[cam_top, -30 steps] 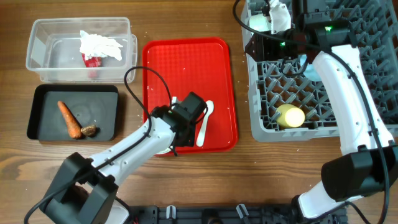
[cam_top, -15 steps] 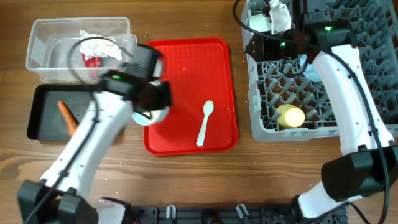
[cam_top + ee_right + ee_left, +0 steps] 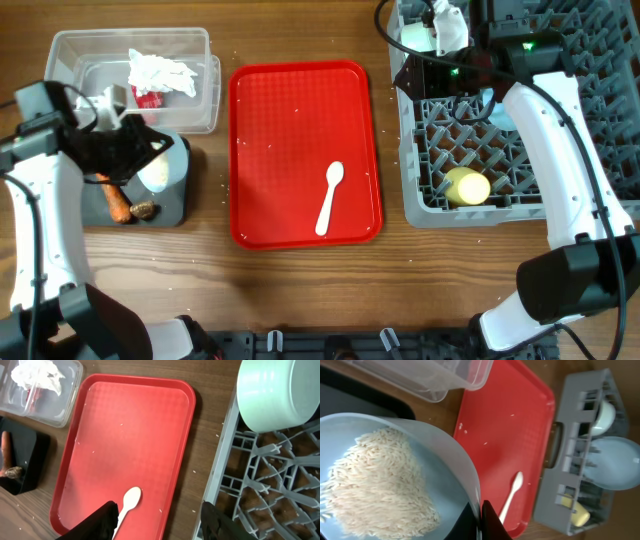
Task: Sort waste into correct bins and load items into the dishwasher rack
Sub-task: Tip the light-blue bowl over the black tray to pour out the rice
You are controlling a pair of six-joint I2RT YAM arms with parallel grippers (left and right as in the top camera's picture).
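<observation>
Moved since the prior frame: light blue bowl [image 3: 172, 158], carried off the red serving tray [image 3: 300, 130] to a tilted position above the black tray [image 3: 175, 203]; left gripper [image 3: 482, 515] pinched tight on the bowl's rim; heap of white rice [image 3: 375, 480] inside the bowl; orange carrot [image 3: 112, 195] and small brown scrap [image 3: 143, 210] lying in the black tray, just beside each other; clear tub [image 3: 65, 60] behind it, holding crumpled white tissue [image 3: 160, 72] over a red wrapper [image 3: 150, 98], print too small to read; white spoon [image 3: 329, 197] alone on the red serving tray; dishwasher rack [image 3: 600, 90] to the right, containing yellow cup [image 3: 468, 186], pale green bowl [image 3: 280, 390] and pale blue plate [image 3: 615, 462]; right gripper [image 3: 161, 520] above the rack's edge, fingers spread, nothing between them.
</observation>
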